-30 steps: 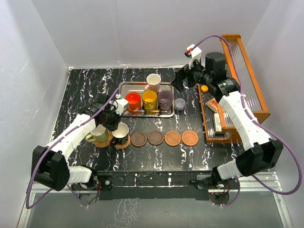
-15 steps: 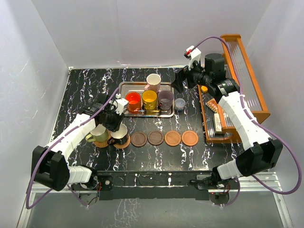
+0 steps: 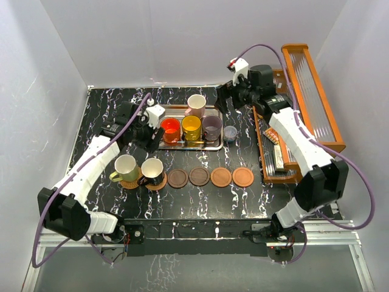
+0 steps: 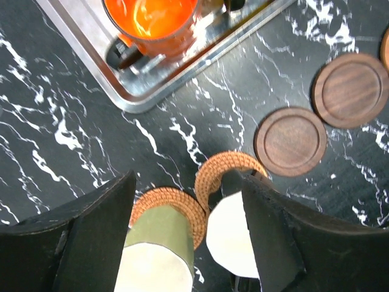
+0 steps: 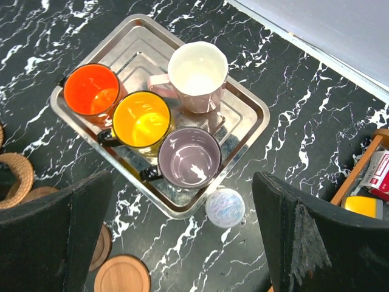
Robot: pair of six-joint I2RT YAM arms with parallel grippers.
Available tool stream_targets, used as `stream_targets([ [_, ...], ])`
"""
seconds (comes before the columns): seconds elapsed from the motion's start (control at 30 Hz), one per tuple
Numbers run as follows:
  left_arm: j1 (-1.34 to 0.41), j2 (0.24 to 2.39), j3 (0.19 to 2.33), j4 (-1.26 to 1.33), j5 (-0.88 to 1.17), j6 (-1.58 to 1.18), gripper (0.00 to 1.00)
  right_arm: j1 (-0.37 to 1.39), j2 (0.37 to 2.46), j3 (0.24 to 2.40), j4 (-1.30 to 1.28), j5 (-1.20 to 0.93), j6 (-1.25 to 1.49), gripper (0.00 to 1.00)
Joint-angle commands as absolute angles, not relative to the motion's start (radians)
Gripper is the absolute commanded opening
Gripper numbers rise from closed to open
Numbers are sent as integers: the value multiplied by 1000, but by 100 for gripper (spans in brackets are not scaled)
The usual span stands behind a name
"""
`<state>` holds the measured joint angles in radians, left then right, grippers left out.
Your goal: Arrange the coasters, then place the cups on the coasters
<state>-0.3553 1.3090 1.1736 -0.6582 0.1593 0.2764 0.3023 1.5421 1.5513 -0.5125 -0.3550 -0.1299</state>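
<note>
Top external: left gripper [image 3: 148,137] jaws apart, nothing between them, hovering at left end of steel tray [image 5: 130,45]. Right gripper [image 3: 222,100] jaws wide apart, empty, above tray's far right corner. Light green cup [image 3: 126,165] and black cup [image 3: 152,168] each on wicker coaster [image 3: 130,182], near left. Four wooden coasters [image 3: 199,176] in row to their right. Red-orange cup [image 5: 92,89], yellow-orange cup [image 5: 141,118], purple-grey cup [image 5: 189,157], pink cup [image 5: 197,68] inside tray. Small jar [image 5: 225,207] just right of tray.

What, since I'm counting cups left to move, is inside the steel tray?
Four cups stand in the tray: red-orange, yellow-orange, purple-grey and pink. The tray floor shows between them.
</note>
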Motion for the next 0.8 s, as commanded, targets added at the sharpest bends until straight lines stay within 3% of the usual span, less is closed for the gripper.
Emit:
stream_targets([
  [0.0,-350,1362,1287,-634,143,276,72,365,1618,1669,-467,-226,-108,98],
  [0.37,-347,1634,1558,-499,174,217,86,426,1771,1758,-454,-113,-49,98],
  [0.53,-348,1760,1682,-445,187,178,93,424,1707,1684,-432,-78,-51,98],
  [0.77,-348,1949,1868,-395,221,73,94,412,1587,1553,-407,-96,-53,98],
])
